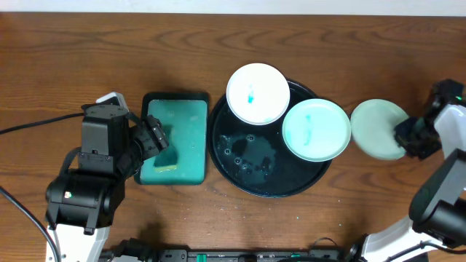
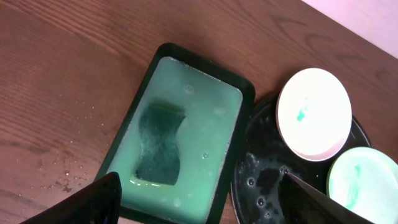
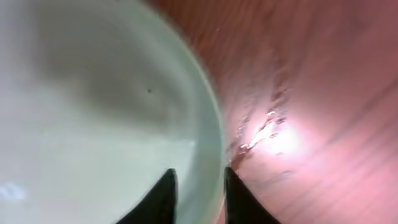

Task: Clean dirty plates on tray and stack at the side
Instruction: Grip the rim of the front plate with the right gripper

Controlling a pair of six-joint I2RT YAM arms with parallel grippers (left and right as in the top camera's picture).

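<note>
Two dirty plates with teal smears lie on the black tray (image 1: 251, 167): one (image 1: 258, 93) over its far rim, one (image 1: 315, 129) over its right rim. A third plate (image 1: 377, 128), pale and without smears, lies on the wood right of the tray. My right gripper (image 1: 405, 136) is at that plate's right edge. In the right wrist view its jaws (image 3: 199, 180) stand apart astride the plate's (image 3: 93, 112) rim, so it is open. My left gripper (image 1: 156, 138) hangs wide open over the teal tray, nothing between its fingers (image 2: 99, 199).
The rectangular teal tray (image 2: 186, 81) with soapy liquid and a dark sponge (image 2: 160, 146) sits left of the black tray. Water drops dot the black tray's floor (image 2: 261, 186). A black cable (image 1: 36, 124) runs in from the left.
</note>
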